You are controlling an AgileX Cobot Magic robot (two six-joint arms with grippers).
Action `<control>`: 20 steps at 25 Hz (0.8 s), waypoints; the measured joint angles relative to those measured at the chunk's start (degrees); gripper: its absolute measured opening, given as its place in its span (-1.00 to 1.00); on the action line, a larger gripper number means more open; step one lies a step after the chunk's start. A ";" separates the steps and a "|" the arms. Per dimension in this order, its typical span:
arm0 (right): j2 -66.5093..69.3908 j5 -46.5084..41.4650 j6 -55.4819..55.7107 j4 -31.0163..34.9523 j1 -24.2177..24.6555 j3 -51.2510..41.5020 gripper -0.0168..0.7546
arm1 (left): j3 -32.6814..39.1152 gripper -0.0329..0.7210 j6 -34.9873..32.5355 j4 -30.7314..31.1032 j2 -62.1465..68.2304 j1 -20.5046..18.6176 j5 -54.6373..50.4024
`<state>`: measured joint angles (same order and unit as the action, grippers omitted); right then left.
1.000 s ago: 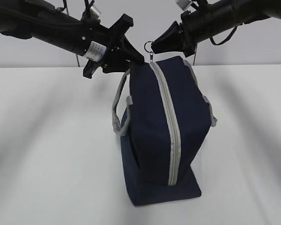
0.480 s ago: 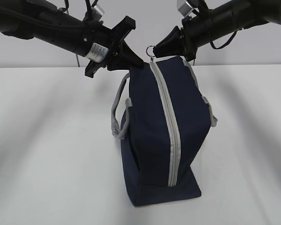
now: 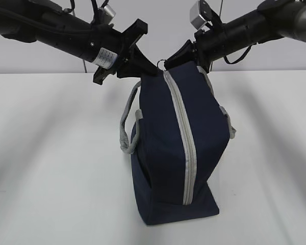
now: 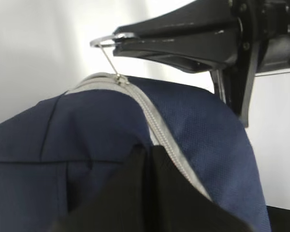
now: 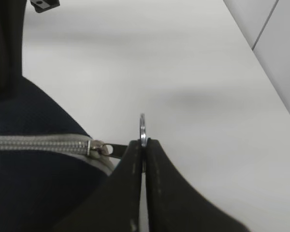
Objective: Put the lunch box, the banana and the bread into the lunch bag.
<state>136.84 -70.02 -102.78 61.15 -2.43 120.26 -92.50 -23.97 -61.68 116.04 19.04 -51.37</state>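
The navy lunch bag (image 3: 173,148) stands tilted on the white table, its grey zipper (image 3: 183,138) closed along its length. My left gripper (image 3: 145,69) is shut on the bag's fabric at the top end, left of the zipper; it shows pinching the cloth in the left wrist view (image 4: 149,152). My right gripper (image 3: 168,62) is shut on the metal ring pull (image 5: 143,129) at the zipper's top end; the ring also shows in the left wrist view (image 4: 106,41). The lunch box, the banana and the bread are out of view.
A grey webbing handle (image 3: 126,127) hangs on the bag's left side and another (image 3: 228,122) on its right. The white table (image 3: 51,153) spreads around the bag, with a pale wall behind.
My right gripper has moved down with the ring pull, closer to the bag's top. The bag's top end has shifted slightly left. My left gripper holds its place.
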 joint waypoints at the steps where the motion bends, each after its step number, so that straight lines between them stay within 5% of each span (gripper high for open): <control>1: 0.12 0.00 -0.10 0.28 0.00 0.00 -1.00 | 0.00 -0.90 -0.31 -0.08 0.00 0.00 -0.05; 20: 3.06 -0.26 6.66 -4.01 0.00 0.11 -1.00 | -3.66 -0.91 -2.96 1.75 -0.90 0.00 -2.78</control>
<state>139.89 -70.28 -96.11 57.14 -2.43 120.37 -96.16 -26.93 -59.93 115.14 19.04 -54.15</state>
